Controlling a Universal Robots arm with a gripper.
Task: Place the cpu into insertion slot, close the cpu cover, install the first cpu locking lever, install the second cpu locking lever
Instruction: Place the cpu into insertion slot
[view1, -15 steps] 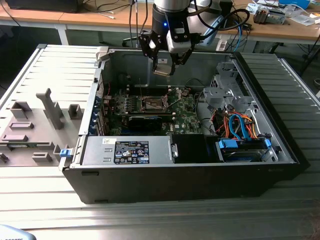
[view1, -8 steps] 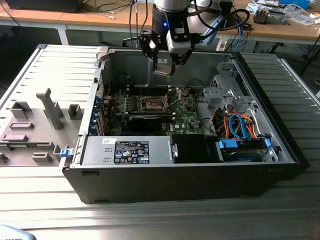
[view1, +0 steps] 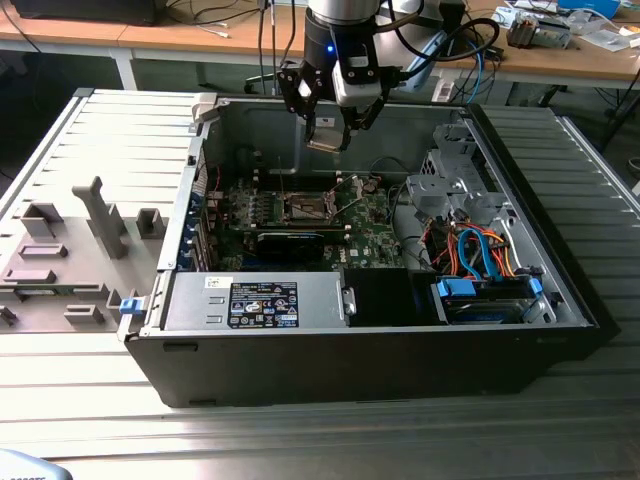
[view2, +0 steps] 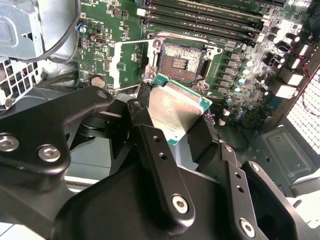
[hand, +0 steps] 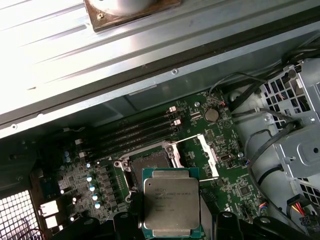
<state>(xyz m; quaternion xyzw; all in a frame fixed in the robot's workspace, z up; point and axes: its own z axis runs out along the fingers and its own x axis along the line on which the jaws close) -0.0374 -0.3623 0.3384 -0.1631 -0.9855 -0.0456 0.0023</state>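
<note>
Above the open computer case (view1: 300, 365), clenched on the cpu (hand: 171, 202) by two opposite edges, with the gripper (view1: 328, 134) carrying it metal face up, well apart from the green board (view2: 95, 50). Directly beneath, slightly toward the exterior view's left, with the insertion slot (hand: 150, 160) bare and dark-centred. Just beside that slot, with the cpu cover (hand: 209, 154) swung open.

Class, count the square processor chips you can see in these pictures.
1. The chip is gripped in the hand above the green board; the socket is empty.
</note>
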